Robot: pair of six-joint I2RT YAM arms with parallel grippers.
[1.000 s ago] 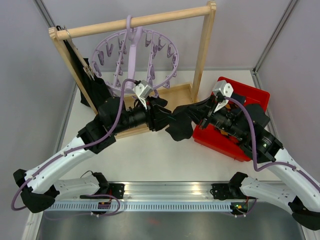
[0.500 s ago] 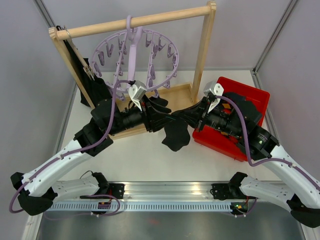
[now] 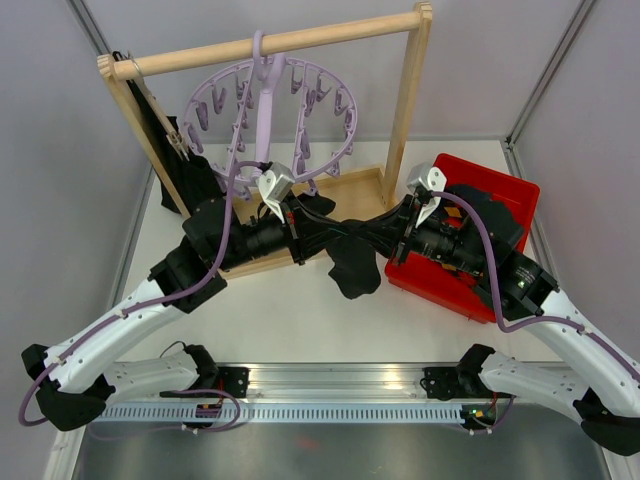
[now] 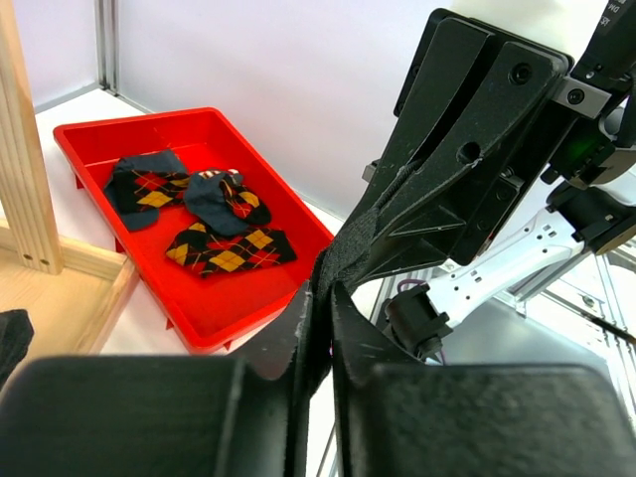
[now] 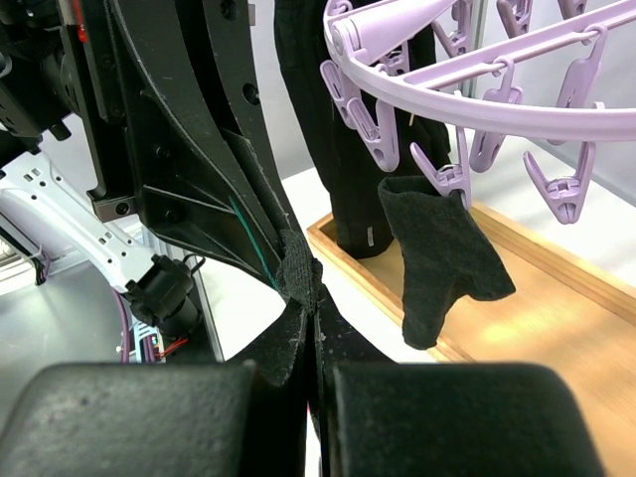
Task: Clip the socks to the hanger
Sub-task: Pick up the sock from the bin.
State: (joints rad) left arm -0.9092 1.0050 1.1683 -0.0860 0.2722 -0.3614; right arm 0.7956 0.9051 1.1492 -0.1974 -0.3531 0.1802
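Evidently mid-handover: the left gripper (image 4: pixel 320 298) and the right gripper (image 5: pixel 313 293) meet tip to tip, each clenched on the same plain black fabric sock (image 3: pixel 355 272). It is stretched between them and sags below, in front of the round pale-lilac plastic hanger (image 5: pixel 437 55). One black sock (image 5: pixel 442 253) hangs clipped there already; argyle-patterned socks (image 4: pixel 224 248) wait in the shallow red plastic tray (image 4: pixel 253 298). Next, I'd judge, the taut edge must rise to a free lilac clip (image 5: pixel 561 189), pressed open by one arm.
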